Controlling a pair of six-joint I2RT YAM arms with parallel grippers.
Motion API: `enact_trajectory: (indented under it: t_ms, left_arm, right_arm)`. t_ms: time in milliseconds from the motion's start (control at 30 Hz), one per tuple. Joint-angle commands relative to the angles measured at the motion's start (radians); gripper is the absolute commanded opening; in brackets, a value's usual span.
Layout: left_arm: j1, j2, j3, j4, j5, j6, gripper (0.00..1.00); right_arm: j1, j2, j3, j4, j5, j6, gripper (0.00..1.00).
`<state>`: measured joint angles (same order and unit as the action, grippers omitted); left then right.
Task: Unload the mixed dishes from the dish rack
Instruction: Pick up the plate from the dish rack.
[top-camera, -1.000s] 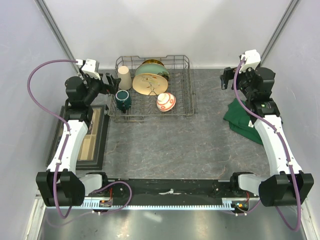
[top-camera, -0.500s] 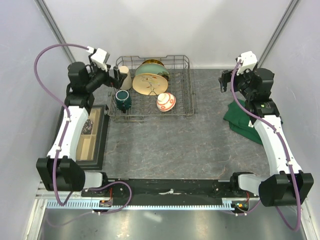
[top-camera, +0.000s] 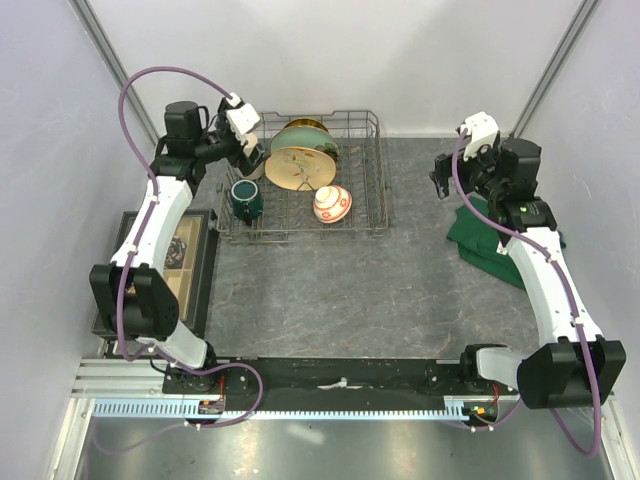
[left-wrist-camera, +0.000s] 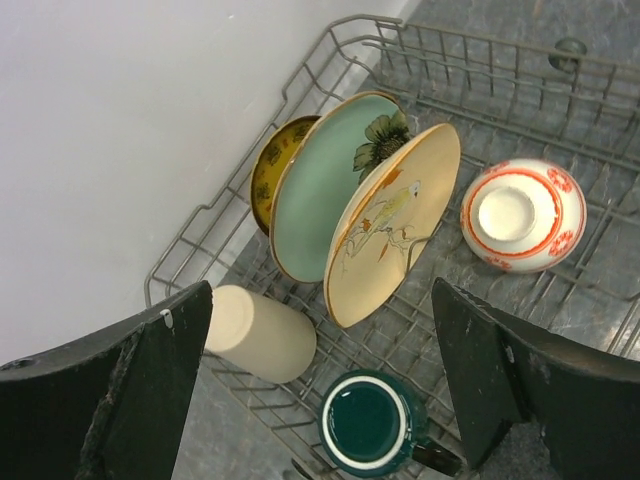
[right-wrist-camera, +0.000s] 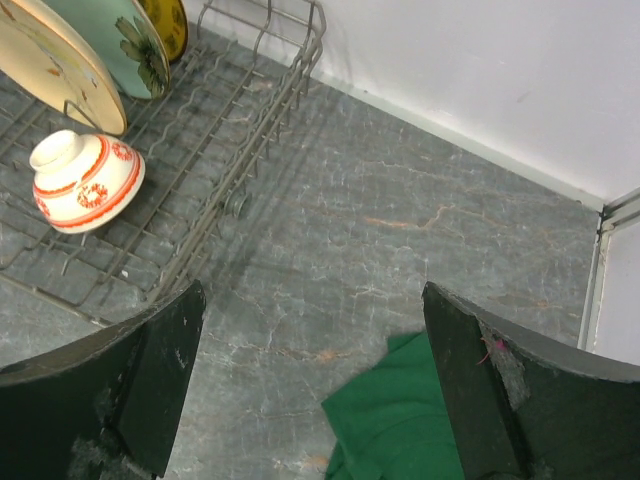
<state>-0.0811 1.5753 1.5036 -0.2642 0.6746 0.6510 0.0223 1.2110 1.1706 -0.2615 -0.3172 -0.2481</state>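
Observation:
The grey wire dish rack (top-camera: 375, 170) stands at the back centre. In it the cream floral plate (top-camera: 300, 168), the pale-green flower plate (top-camera: 305, 140) and the small yellow plate (top-camera: 303, 124) stand on edge. The dark green mug (top-camera: 245, 198) and the red-and-white bowl (top-camera: 332, 203) sit in front. My left gripper (top-camera: 247, 140) hovers open and empty over the rack's back-left corner. In the left wrist view it (left-wrist-camera: 320, 290) is above the tall beige cup (left-wrist-camera: 258, 332), which stands upside down, and the mug (left-wrist-camera: 368, 422). My right gripper (top-camera: 440, 175) is open and empty, right of the rack.
A green cloth (top-camera: 490, 240) lies on the table under the right arm, also in the right wrist view (right-wrist-camera: 400, 420). A flat dark-framed tray (top-camera: 190, 275) lies at the left. White walls stand close behind the rack and at both sides.
My left arm has swung to the right, from beside the rack to over its back-left corner. My right gripper has shifted slightly to the left.

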Motion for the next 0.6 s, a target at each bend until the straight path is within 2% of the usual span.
enact_trajectory:
  t_ms: [0,133,567]
  left_arm:
    - [-0.003,0.060,0.063,-0.017,0.158,0.220,0.97]
    - [-0.012,0.121,0.095,-0.017,0.189,0.343,0.96]
    - [-0.023,0.333,0.211,-0.017,0.218,0.607,0.93]
  right_arm:
    - [-0.001,0.012,0.029,-0.025,-0.029,-0.048,0.98]
    - [-0.001,0.024,0.017,-0.038,-0.029,-0.057,0.98]
    - [-0.001,0.085,-0.008,-0.055,-0.028,-0.079,0.98]
